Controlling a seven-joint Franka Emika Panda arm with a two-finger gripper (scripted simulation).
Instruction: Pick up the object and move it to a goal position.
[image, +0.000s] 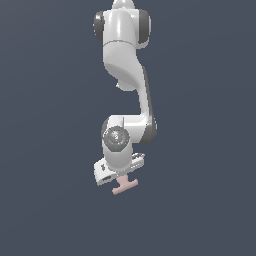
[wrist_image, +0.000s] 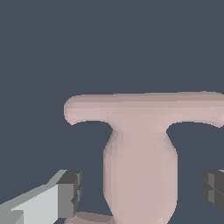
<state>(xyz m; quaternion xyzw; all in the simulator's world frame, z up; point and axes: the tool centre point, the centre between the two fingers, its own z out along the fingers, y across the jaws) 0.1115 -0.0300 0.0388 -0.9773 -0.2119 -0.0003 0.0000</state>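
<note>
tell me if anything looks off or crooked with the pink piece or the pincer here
Nothing stands out. The pink piece lies whole and undamaged on the plain floor, its stem between the two fingers with a clear gap on each side. In the exterior view it sits slightly tilted under the pincer, which is no fault.

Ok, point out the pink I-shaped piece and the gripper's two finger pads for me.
Pink piece (wrist_image: 141, 170), wrist view: its narrow waist.
One finger pad (wrist_image: 70, 193), wrist view: its dark face.
Other finger pad (wrist_image: 213, 189), wrist view: its dark face at the picture's edge.
</note>
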